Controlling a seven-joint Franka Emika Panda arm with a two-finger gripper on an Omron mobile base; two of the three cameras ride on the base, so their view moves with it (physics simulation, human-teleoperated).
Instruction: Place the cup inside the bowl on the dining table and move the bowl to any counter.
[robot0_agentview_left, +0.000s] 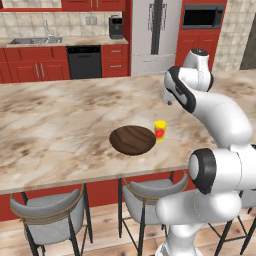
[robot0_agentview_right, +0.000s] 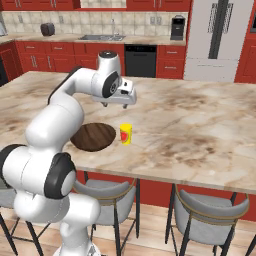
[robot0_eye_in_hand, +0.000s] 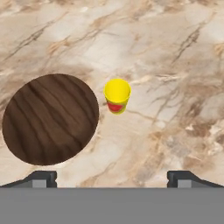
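The gripper (robot0_eye_in_hand: 112, 177) is hovering above the dining table (robot0_agentview_left: 60, 120) with its jaws standing wide apart and nothing between them. In the hand view its two dark fingertips (robot0_eye_in_hand: 41, 177) are sitting at about 7 and 5 o'clock along the bottom, with bare marble between them.

The cup (robot0_eye_in_hand: 117, 95) is standing upright on the table, just above the middle of the hand view, toward 12 o'clock from the gripper. The bowl (robot0_eye_in_hand: 50, 119) is lying at the cup's 8 o'clock, just beside it and, as far as the views are showing, not touching. In the left base view the cup (robot0_agentview_left: 160, 130) is sitting at the bowl's (robot0_agentview_left: 132, 139) 2 o'clock. The bowl is empty, so the first step is not yet done.

The cup is looking small, light and rigid, with smooth, slightly tapering sides that may be slippery; it is likely to tip if nudged off-centre. Taking it across its body just below the rim, with one finger on each side, is looking like the safest hold, and the wide jaws are leaving plenty of room for that. The bowl is looking stiff, heavier and far too wide to span, so pinching its rim is probably the way to carry it later.
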